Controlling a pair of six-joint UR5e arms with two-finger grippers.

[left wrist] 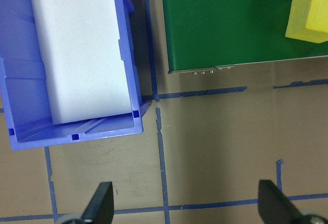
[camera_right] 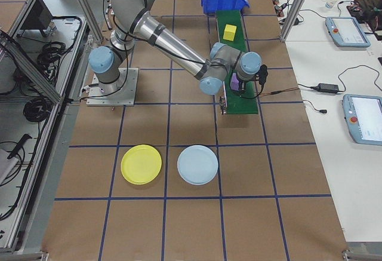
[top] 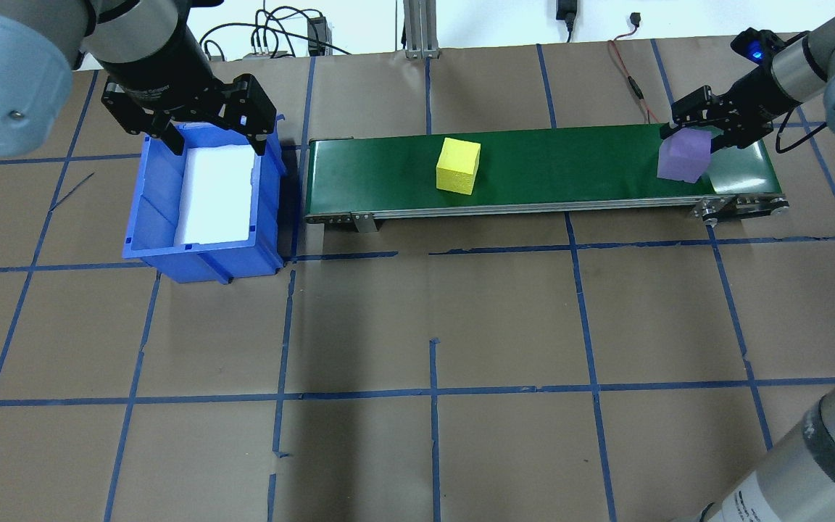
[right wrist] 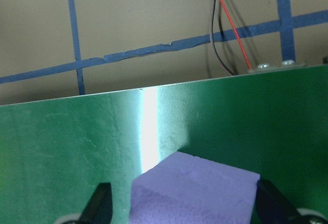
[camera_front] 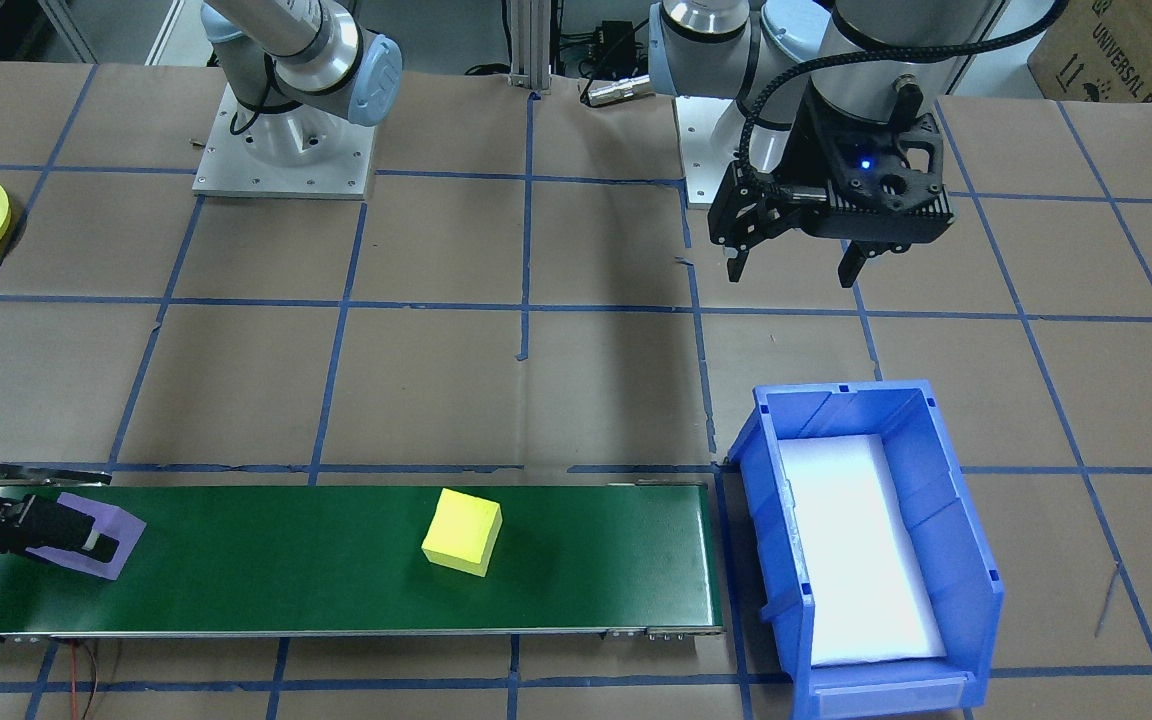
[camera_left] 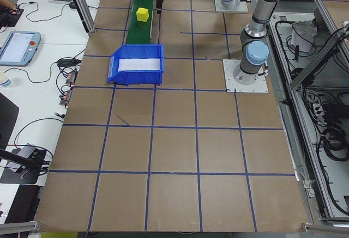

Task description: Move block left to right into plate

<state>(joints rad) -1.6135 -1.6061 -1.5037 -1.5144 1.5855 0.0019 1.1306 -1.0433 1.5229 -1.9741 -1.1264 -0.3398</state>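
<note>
Purple block [top: 683, 156] sits between your right gripper's [top: 691, 132] spread fingers, so squeeze it, then carry it to the yellow plate [camera_right: 141, 164].

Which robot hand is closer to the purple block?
The right gripper is closer: its fingers sit on either side of the purple block on the green belt. The left gripper hovers far away over the table beside the blue bin.

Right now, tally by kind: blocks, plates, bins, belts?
Blocks: 2, yellow block and purple block, both on the belt
Plates: 2, yellow plate and pale blue plate
Bins: 1, blue bin
Belts: 1, green belt
Total: 6
</note>
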